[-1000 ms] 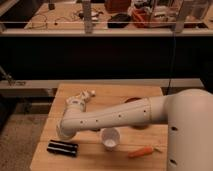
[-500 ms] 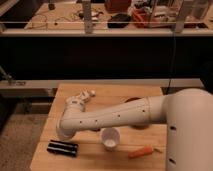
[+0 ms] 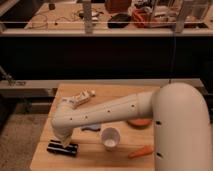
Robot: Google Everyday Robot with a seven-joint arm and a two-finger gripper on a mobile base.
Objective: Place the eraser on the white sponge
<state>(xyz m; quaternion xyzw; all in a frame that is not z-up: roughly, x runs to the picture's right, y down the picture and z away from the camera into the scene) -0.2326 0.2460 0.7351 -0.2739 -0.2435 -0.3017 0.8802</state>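
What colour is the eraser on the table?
The eraser is black, seen best in the camera view; the claw is directly over it.

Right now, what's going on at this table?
The robot's arm reaches across the wooden table, with the gripper low over the black eraser near the front-left edge. I can't tell whether it has a grip on the eraser. The white sponge lies farther back, behind the arm, with nothing on it yet. A white cup and a small blue lump sit to the right of the eraser.
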